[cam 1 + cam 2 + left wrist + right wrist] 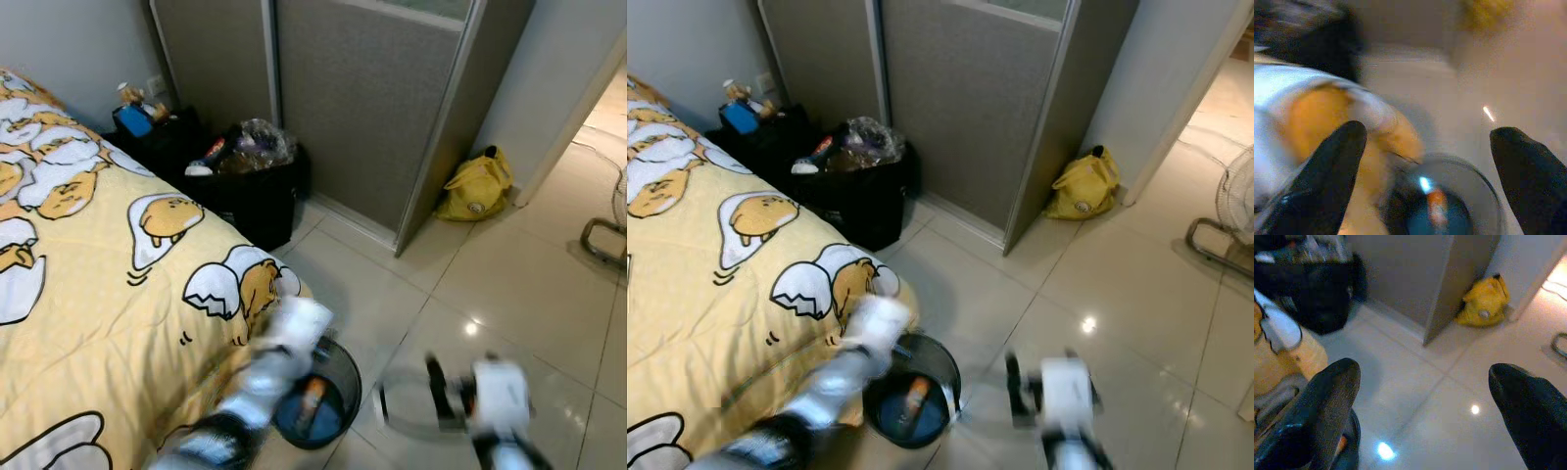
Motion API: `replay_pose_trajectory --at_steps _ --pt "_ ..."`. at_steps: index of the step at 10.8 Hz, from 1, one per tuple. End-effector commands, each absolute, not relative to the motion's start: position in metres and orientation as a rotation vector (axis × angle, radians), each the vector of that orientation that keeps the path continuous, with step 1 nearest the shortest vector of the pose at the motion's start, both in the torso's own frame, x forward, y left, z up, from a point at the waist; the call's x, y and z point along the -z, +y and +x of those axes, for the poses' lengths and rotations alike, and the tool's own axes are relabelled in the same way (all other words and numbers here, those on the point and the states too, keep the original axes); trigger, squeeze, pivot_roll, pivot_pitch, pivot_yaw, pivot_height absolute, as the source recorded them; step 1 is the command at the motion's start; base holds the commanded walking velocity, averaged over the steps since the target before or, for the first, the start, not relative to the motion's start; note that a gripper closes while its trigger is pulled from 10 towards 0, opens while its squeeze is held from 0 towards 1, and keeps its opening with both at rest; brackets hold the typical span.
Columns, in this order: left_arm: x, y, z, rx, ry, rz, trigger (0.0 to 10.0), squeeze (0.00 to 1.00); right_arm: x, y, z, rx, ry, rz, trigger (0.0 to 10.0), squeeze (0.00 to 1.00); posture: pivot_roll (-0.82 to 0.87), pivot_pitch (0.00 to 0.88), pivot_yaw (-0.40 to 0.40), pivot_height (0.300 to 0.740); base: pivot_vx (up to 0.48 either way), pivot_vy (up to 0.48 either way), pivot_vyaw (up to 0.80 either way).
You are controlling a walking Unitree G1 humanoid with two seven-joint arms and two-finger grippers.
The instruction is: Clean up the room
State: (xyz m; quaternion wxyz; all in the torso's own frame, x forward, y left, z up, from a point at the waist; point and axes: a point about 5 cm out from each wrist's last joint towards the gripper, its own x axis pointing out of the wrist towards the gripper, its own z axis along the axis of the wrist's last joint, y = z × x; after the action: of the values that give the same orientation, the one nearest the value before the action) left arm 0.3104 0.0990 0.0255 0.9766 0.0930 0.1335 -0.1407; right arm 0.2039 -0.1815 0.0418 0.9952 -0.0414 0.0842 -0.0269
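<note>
I'm seeing no readable text, labels or nos. anywhere. Bedspread point(88, 284) is showing cartoon egg prints only, no words; yellow bag point(477, 186) has a round emblem, too small to read.

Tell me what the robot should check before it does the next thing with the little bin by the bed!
1. Left pincer open and holding nothing: ok, fingers spread wide.
2. Right pincer open and holding nothing: ok.
3. Bin upright on the floor: ok, standing beside the bed.
4. Something already in the bin: ok, an orange item lies inside; what it is, cannot tell.
5. Left pincer lined up over the bin: cannot tell, the arm is blurred.
6. Other things left to tidy: not ok, a yellow bag sits on the floor by the sliding door.
</note>
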Motion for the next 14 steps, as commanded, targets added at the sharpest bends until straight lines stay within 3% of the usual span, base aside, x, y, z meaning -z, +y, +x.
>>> replay_pose_trajectory --at_steps 1,3,5,6,10,14 --pt "-0.053 0.124 0.321 0.140 0.124 0.058 10.0 0.00 -0.039 -0.184 0.209 0.068 0.171 -0.065 10.0 0.00 -0.04 0.000 0.033 0.740 0.000 0.000 0.00" --pt "-0.100 0.129 0.319 0.188 -0.080 0.003 10.0 0.00 -0.043 -0.190 0.232 0.066 0.144 -0.052 10.0 0.00 0.05 0.000 0.003 0.740 0.000 0.000 0.00" --pt "-0.069 0.157 0.303 0.162 0.013 0.097 10.0 0.00 -0.049 -0.189 0.259 0.039 0.109 -0.050 10.0 0.00 0.10 0.000 -0.032 0.740 0.000 0.000 0.00" --pt "-0.069 0.163 0.303 0.097 0.052 0.057 10.0 0.00 -0.050 -0.185 0.265 -0.002 0.101 -0.058 10.0 0.00 0.12 0.000 -0.045 0.740 0.000 0.000 0.74" --pt "-0.078 0.150 0.308 0.199 0.005 0.153 10.0 0.00 -0.042 -0.176 0.270 -0.017 0.119 -0.052 10.0 0.00 0.12 0.000 -0.032 0.740 0.000 0.000 0.62" --pt "-0.073 0.146 0.316 0.209 0.074 0.101 10.0 0.00 -0.035 -0.175 0.260 -0.013 0.124 -0.076 10.0 0.00 0.07 0.000 -0.004 0.740 0.000 0.000 -0.60"
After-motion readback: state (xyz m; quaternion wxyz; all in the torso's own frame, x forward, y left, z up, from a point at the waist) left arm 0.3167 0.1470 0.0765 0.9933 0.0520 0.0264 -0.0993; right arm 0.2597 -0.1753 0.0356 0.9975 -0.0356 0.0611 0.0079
